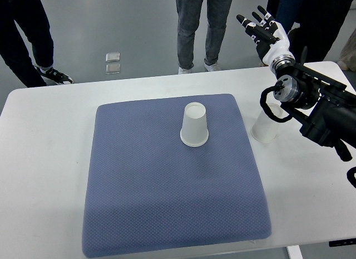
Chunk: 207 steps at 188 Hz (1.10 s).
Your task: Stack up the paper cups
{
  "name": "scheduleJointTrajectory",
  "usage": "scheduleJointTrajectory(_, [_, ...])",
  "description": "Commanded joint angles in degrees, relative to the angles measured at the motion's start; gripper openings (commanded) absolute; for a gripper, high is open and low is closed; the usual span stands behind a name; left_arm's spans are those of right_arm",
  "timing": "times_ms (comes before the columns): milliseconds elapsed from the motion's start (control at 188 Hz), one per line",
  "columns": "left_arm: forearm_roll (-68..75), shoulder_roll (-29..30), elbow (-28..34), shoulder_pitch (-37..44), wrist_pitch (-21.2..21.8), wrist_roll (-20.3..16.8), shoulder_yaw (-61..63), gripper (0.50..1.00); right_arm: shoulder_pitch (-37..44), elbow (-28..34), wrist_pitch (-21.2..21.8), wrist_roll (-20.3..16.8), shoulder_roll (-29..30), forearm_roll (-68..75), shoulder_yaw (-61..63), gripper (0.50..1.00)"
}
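- One paper cup (194, 125) is seen upside down, rim down, approx. at the centre-top of the blue pad (167, 203).
- A second paper cup (265, 128) is set off the pad, just beside its right edge, on the white surface (44, 159); it is partly hidden by the robot arm, so its orientation can't be told.
- The 2 cups are kept apart, not stacked.
- The right robot hand (262, 29) is raised past the far edge of the surface, fingers spread, nothing held; its arm (317, 106) is brought in from the right edge, crossing above the 2nd cup.
- Legs of persons are seen standing on the floor (139, 25) beyond the surface; a small square obj. (113, 63) lies on the floor there.
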Motion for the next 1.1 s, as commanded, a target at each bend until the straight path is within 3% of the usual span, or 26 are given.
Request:
scheduleJointTrajectory(0, [-0.07, 0.0, 0.08, 0.0, 0.0, 0.0, 0.0, 1.0, 0.02, 0.0, 0.0, 0.0, 0.0, 0.0, 0.0, 0.913])
scheduleJointTrajectory(1094, [-0.07, 0.0, 0.44, -0.18, 0.09, 0.0, 0.0, 1.0, 0.02, -0.09, -0.35, 0.0, 0.0, 0.0, 0.09, 0.913])
